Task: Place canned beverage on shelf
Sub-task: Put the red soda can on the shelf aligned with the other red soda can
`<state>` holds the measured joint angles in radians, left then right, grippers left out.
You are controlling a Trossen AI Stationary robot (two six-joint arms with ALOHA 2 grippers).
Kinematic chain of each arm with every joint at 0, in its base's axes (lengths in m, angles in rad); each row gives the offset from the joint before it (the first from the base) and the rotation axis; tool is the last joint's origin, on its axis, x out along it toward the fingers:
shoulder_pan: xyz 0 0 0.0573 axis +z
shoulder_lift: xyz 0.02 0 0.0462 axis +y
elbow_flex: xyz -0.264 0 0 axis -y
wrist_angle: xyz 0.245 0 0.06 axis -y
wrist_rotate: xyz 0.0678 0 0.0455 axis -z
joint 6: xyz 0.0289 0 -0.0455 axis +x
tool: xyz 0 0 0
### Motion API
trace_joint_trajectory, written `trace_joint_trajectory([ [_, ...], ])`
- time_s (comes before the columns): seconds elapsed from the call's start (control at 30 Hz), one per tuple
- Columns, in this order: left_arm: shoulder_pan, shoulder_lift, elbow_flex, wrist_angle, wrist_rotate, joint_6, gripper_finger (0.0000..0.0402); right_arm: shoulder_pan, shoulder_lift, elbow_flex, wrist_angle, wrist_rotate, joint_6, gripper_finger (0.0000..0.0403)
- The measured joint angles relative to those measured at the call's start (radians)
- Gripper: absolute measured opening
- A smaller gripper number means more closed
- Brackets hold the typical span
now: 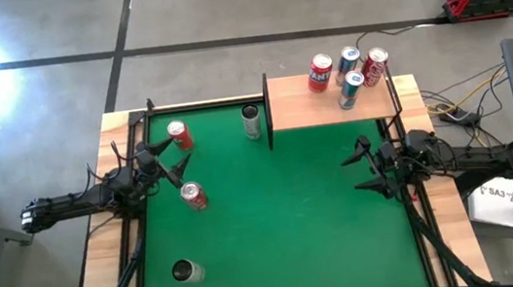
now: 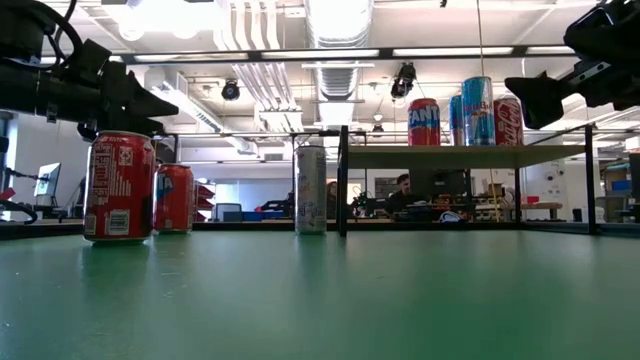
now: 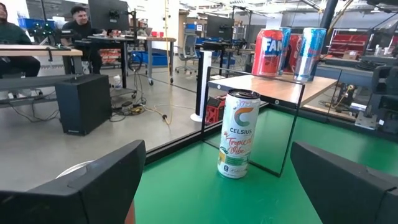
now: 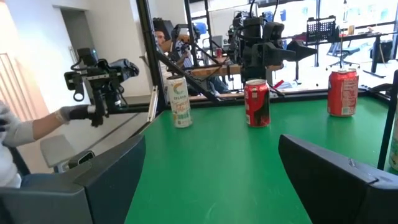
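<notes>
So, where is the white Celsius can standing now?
High view: the white Celsius can stands upright on the green mat, at its far edge, just left of the shelf.

Left tool [image 1: 173, 164] open, raised, right tool [image 1: 362, 172] open, raised

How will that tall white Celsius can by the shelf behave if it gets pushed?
The Celsius can stands upright, tall and slim, so a high push would probably tip it. Tipped, it would likely roll on the green mat. Its glossy side may be slippery.
</notes>
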<state>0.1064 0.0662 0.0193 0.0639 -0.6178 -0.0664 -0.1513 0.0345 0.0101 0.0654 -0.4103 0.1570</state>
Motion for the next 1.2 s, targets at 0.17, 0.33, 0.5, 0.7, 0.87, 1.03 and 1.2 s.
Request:
trace_joint_trajectory([
  [0.17,0.000,0.000,0.000,0.000,0.000,0.001,0.0386,0.000,0.000,0.000,0.000,0.000,0.000,0.0359],
  [0.33,0.000,0.000,0.000,0.000,0.000,0.002,0.0386,0.000,0.000,0.000,0.000,0.000,0.000,0.0359],
  [0.5,0.000,-0.001,0.000,0.005,0.000,0.064,0.0386,0.000,0.000,0.000,0.000,0.000,0.000,0.0359],
  [0.7,0.000,-0.001,0.000,0.049,0.000,0.139,0.0386,0.000,0.000,0.000,0.000,0.000,0.000,0.0359],
  [0.87,0.000,-0.002,0.000,0.202,0.000,0.107,0.0386,0.000,0.000,0.000,0.000,0.000,0.000,0.0359],
  [1.03,0.000,0.006,0.000,0.240,-0.017,0.009,0.0387,0.000,0.000,0.000,0.000,0.000,0.000,0.0359],
  [1.2,0.000,0.052,0.000,0.196,-0.115,-0.283,0.0393,0.000,0.000,0.000,-0.001,0.000,0.000,0.0359],
])
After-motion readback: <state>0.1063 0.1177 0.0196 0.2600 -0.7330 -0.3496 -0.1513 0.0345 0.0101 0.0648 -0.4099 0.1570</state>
